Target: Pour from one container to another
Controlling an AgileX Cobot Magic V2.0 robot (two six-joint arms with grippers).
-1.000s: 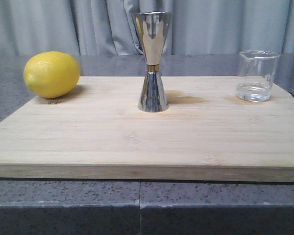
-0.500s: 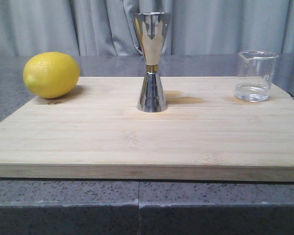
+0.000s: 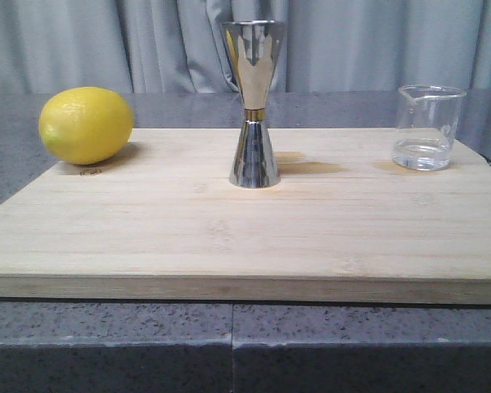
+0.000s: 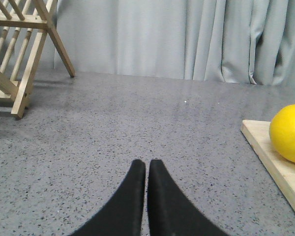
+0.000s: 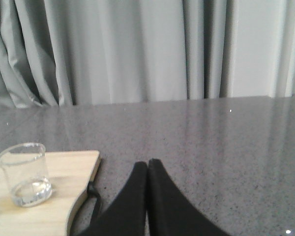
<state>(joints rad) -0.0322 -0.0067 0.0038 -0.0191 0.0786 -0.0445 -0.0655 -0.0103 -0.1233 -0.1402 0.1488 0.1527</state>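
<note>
A small clear glass beaker (image 3: 428,127) stands upright at the back right of the wooden board (image 3: 229,237), with a little clear liquid in its bottom. The shiny steel hourglass cup (image 3: 254,102) stands upright at the board's middle back. Neither arm shows in the front view. My left gripper (image 4: 146,164) is shut and empty over grey counter, left of the board (image 4: 280,177). My right gripper (image 5: 147,164) is shut and empty over the counter, right of the board (image 5: 44,216); the beaker (image 5: 23,173) sits apart from it near that board's corner.
A yellow lemon (image 3: 86,124) rests at the board's back left corner, also seen as the lemon (image 4: 289,132) from the left wrist. A wooden rack (image 4: 19,54) stands farther left. A black cord loop (image 5: 91,196) hangs at the board's right edge. Grey curtain (image 3: 106,45) closes the back.
</note>
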